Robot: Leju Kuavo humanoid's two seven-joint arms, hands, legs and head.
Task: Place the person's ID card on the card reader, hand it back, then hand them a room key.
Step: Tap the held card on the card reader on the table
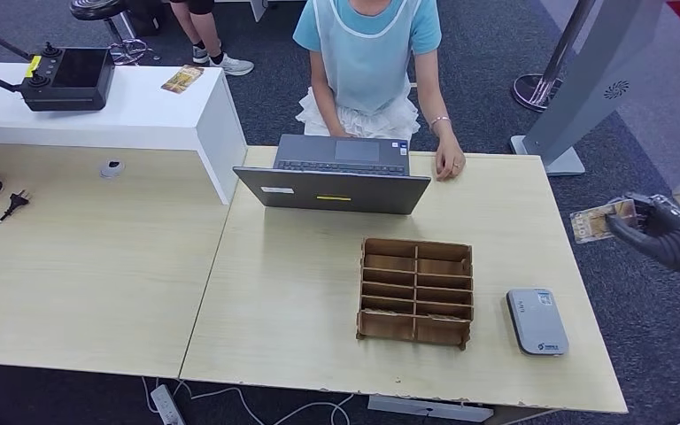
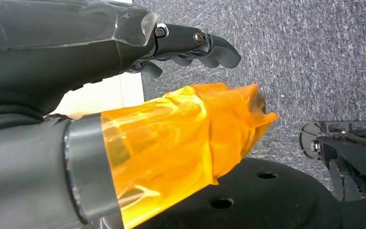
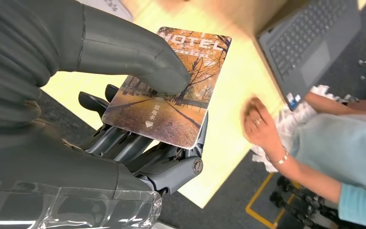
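right hand (image 3: 138,119) pinches the hotel room key card (image 3: 169,88) off the desk's (image 1: 319,266) 3 o'clock edge; left hand (image 2: 138,52) holds nothing, fingers loosely curled.

You can read "HOTEL" in pale capitals across the top edge of the room key (image 3: 167,88), the autumn-avenue card pinched under the thumb of the right hand (image 3: 90,119). Below it runs a line of smaller print, and near the bottom edge a few small Chinese characters above a little mark, all too fine for you to make out. The card reader (image 1: 537,320) carries a small blue logo and lettering near its front edge, illegible.
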